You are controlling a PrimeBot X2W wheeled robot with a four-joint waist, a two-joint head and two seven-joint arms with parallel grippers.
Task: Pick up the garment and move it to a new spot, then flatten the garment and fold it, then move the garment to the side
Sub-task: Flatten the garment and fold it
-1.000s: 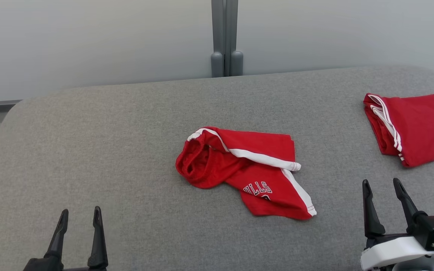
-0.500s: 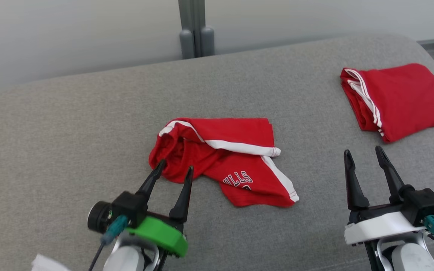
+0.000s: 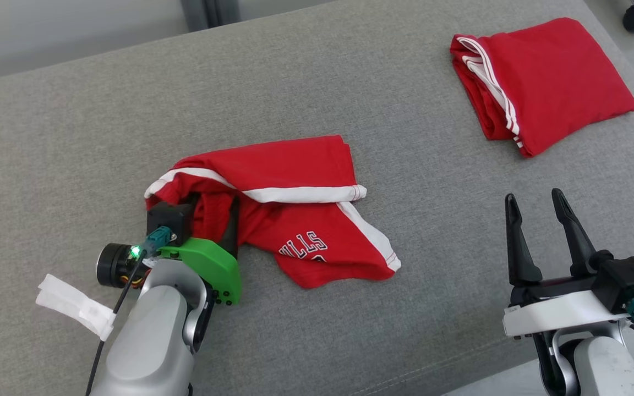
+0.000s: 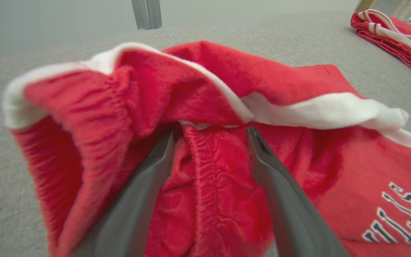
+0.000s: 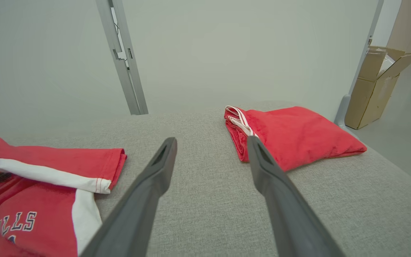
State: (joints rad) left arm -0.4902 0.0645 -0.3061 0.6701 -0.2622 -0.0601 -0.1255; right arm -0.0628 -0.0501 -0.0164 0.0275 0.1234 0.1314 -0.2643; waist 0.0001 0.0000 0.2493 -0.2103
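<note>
at the left, the left gripper (image 4: 211,132) is pushed into the bunched waistband of the crumpled red shorts with white trim (image 3: 295,220), which lie mid-way across the grey fabric surface (image 3: 75,110). its jaws stand parted around an elastic ridge, gripping nothing yet; it possibly already brushes the cloth. a good pick needs the jaws to close on the whole gathered waistband, not one thin layer, then lift straight up. to the right, the right gripper (image 3: 533,196) hovers wide open and empty, near a folded red garment (image 3: 548,82).

Folded red shorts (image 3: 559,77) on grey cushion (image 3: 75,110), cardboard box (image 5: 369,92), metal post (image 5: 125,64)
</note>
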